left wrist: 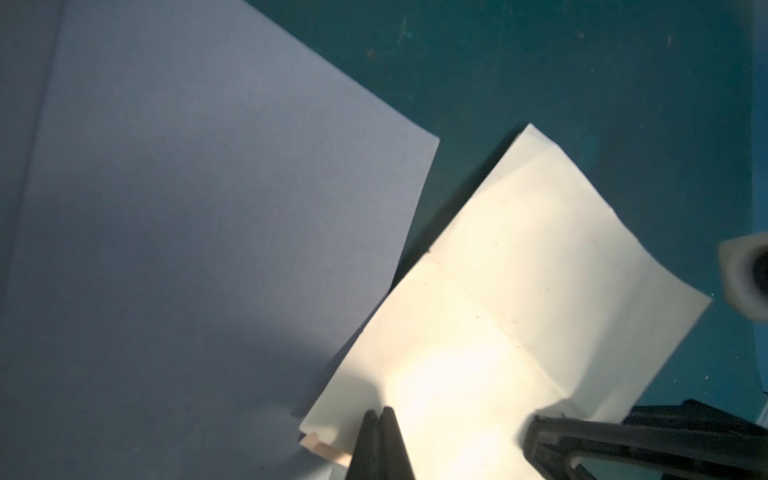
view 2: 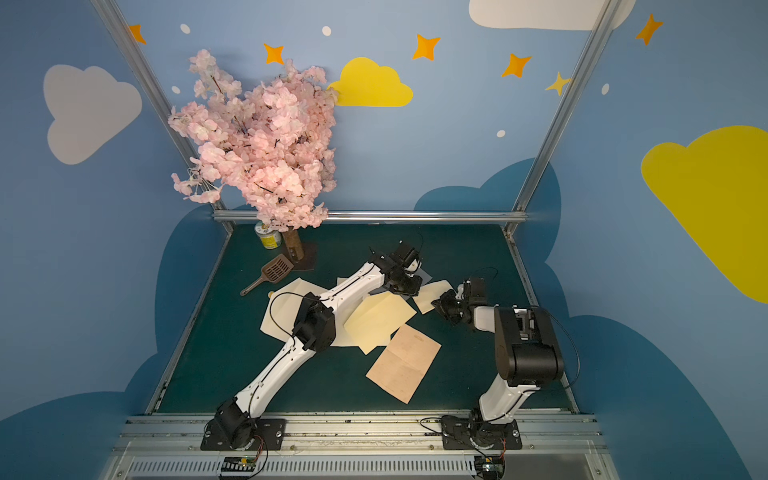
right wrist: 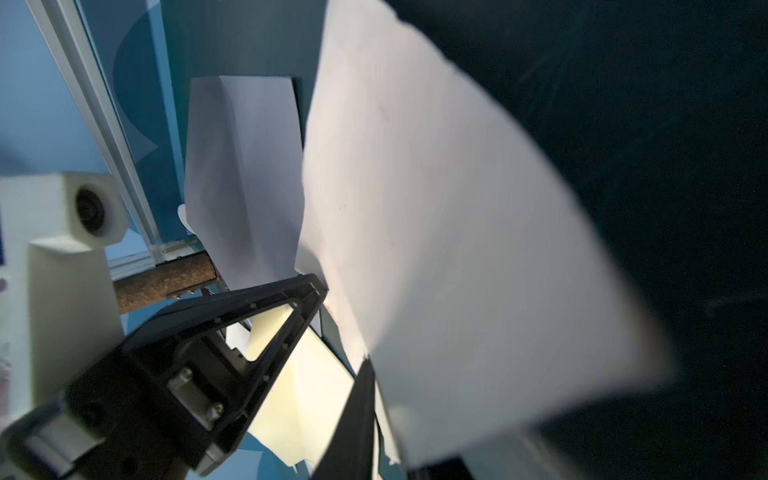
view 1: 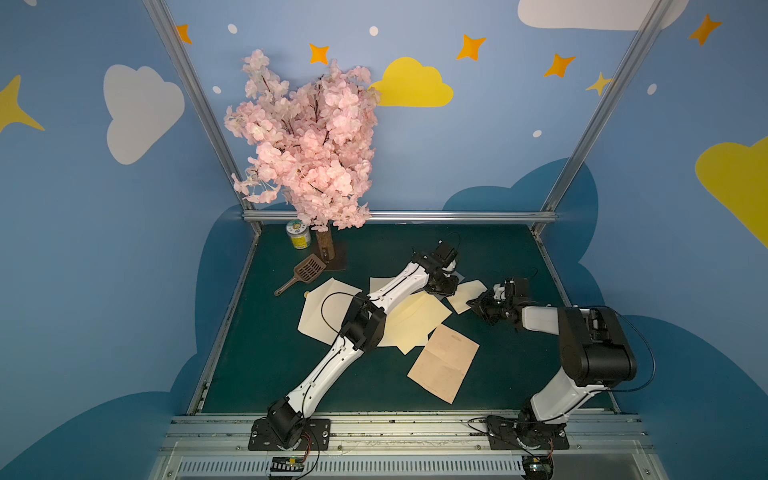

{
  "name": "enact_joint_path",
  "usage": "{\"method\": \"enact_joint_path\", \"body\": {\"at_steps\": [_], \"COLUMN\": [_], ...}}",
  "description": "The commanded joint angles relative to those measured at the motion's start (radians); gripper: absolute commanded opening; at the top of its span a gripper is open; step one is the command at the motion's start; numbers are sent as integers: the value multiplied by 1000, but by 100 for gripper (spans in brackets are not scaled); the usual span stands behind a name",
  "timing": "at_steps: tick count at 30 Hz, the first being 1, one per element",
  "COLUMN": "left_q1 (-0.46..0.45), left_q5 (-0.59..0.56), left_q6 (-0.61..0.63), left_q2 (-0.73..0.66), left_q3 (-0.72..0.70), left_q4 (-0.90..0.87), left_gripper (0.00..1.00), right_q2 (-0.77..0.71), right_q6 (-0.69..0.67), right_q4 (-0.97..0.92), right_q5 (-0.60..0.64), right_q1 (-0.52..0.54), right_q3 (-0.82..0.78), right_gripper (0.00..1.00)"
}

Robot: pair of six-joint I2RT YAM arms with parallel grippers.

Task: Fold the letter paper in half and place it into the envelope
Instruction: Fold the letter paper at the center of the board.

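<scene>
A small cream creased paper (view 1: 469, 293) lies at the right of the mat, seen close in the left wrist view (left wrist: 519, 299). My left gripper (left wrist: 380, 415) is shut, its tips pressing down near one corner of that paper. My right gripper (right wrist: 368, 365) is shut on the opposite edge, and the sheet (right wrist: 457, 228) curves upward from it. In both top views the two grippers (view 1: 446, 291) (view 1: 476, 303) stand close together over this paper. A tan letter paper (view 1: 444, 363) with a middle crease lies flat nearer the front. A cream envelope (view 1: 322, 311) with a pointed flap lies partly under my left arm.
A second cream sheet (view 1: 415, 324) lies mid-mat, and a grey-blue sheet (left wrist: 208, 208) sits under the left gripper. A pink blossom tree (view 1: 307, 141), a can (view 1: 298, 235) and a brown scoop (view 1: 305, 270) stand at the back left. Metal rails (view 1: 399, 216) frame the mat.
</scene>
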Motion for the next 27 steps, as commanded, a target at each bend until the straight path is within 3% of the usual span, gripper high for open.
{"method": "enact_joint_path", "body": {"at_steps": [1,3,8,11,15,18,22,27], "left_q1": [0,3,24,42,69,75,78,92], "left_q5": [1,1,14,45,75,81,122,215], "left_q6": [13,7,-51,-75,-130,-159,-208,-300], "left_q2": [32,24,-35,-89,-173,-225,-287,-342], "left_q3": [-5,-5,-4,-13,-84,-127,-198,-288], "left_q4": [-105,-105,-94,-93,-96,-89,-23,75], "left_gripper": [2,2,5,19,52,70,85,85], "right_q2": [17,16,-26,-66,-113,-128,-122,-116], "right_q6": [-38,-51,-88,-106,-99,-71,-9,92], "right_q4": [-24,-52,-162,-226,-266,-259,-204,-63], "right_q5": [-11,-14,-31,-50,-82,-101,-131,-156], "right_q1": [7,7,5,0,-11,-16,-22,-19], "right_q3": [44,63,129,168,204,223,233,207], "right_gripper": [7,0,0,0,0,0,0,0]}}
